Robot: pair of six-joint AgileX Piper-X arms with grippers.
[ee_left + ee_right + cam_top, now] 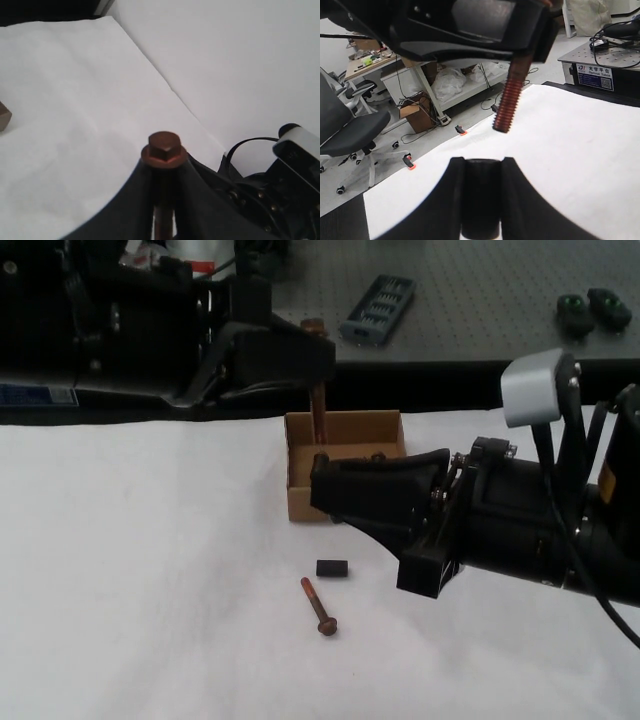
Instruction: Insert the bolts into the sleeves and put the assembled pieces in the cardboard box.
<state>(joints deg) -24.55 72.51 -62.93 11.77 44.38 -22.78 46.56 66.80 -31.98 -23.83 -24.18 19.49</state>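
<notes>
My left gripper (164, 176) is shut on a copper-coloured bolt (164, 150), held upright with its hex head on top. In the high view this bolt (318, 400) hangs over the back of the cardboard box (345, 426). My right gripper (481, 172) is shut on a black sleeve (481, 196), its open end facing the bolt's threaded tip (506, 107), which sits a short gap away. In the high view the right gripper (322, 478) is over the box. A second bolt (318, 606) and a second black sleeve (332, 567) lie loose on the white sheet in front of the box.
White sheet (150, 590) covers the bench, with free room to the left. Behind it lies a grey perforated table with a blue rack (378, 308) and dark green parts (594, 310). The right arm's body (540, 520) fills the right side.
</notes>
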